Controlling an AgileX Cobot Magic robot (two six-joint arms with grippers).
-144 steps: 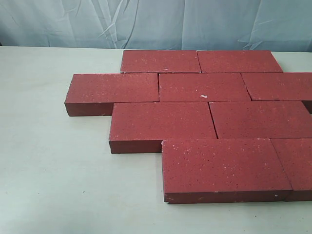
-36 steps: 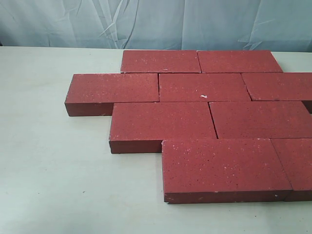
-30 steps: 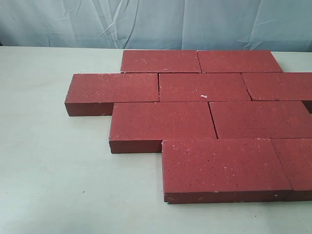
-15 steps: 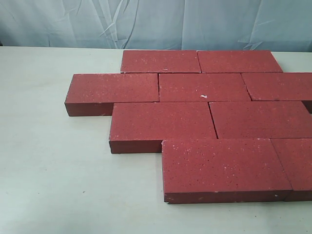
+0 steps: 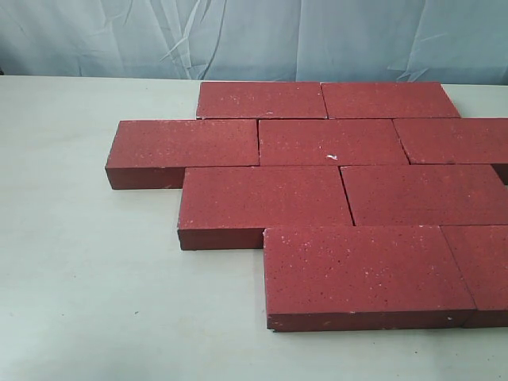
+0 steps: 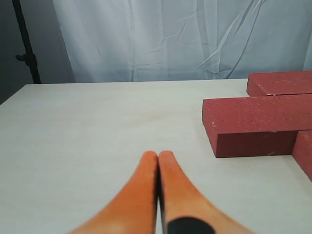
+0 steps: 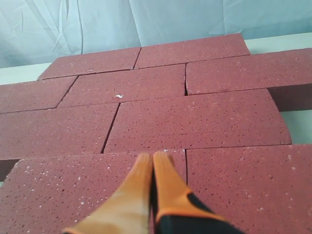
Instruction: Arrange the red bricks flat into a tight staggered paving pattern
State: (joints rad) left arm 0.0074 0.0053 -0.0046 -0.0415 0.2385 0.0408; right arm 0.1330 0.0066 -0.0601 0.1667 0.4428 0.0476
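Several red bricks [image 5: 266, 194] lie flat on the pale table [image 5: 79, 278] in staggered rows, edges close together; one brick [image 5: 332, 141] bears a small white chip. No arm shows in the exterior view. In the left wrist view my left gripper [image 6: 158, 155] is shut and empty over bare table, with the ends of the red bricks [image 6: 251, 126] off to one side. In the right wrist view my right gripper [image 7: 152, 157] is shut and empty, hovering over the red bricks [image 7: 195, 119] near a joint between two of them.
A wrinkled pale blue cloth [image 5: 254, 36] hangs behind the table. A dark stand [image 6: 27, 44] rises beside the table's far corner in the left wrist view. The right-hand bricks run out of the exterior view's edge.
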